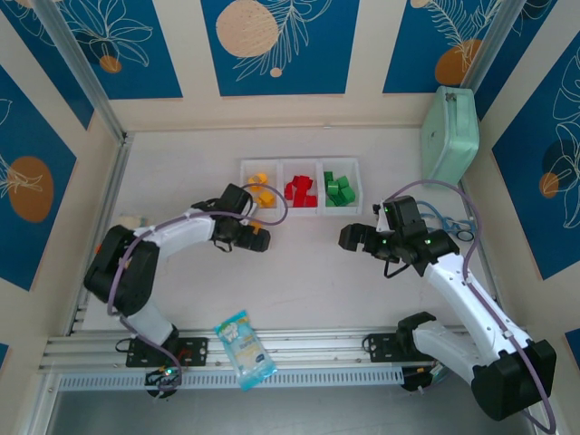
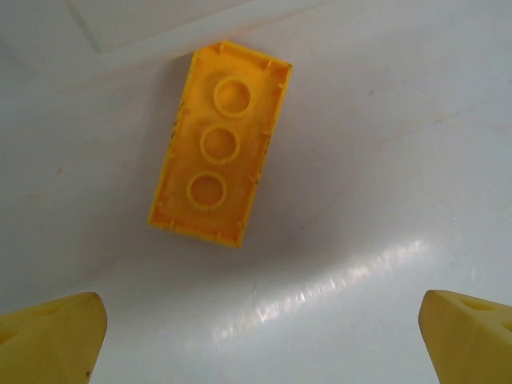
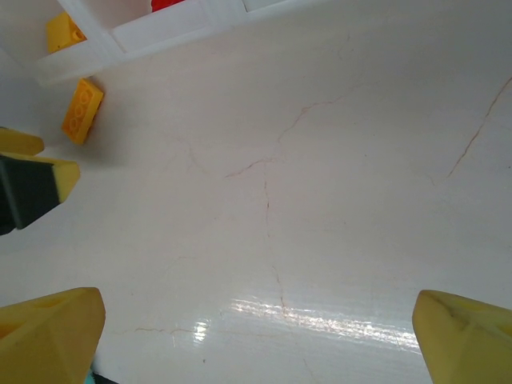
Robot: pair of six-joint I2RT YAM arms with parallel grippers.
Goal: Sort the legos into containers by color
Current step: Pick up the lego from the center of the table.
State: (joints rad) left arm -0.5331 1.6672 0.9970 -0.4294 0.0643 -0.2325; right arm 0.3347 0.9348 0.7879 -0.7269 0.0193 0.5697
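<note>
Top overhead; 2 wrist cams share brick (image 2: 220, 142).

Glossy plastic yellow lego (image 2: 219, 142) on a smooth, shiny white table (image 2: 384, 160)

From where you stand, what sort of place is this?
Probably a robot test booth: a white table boxed in by blue leaf-patterned panels, two robot arms bolted to a metal rail at its near edge, and a white tray holding toy bricks sorted by colour.
</note>
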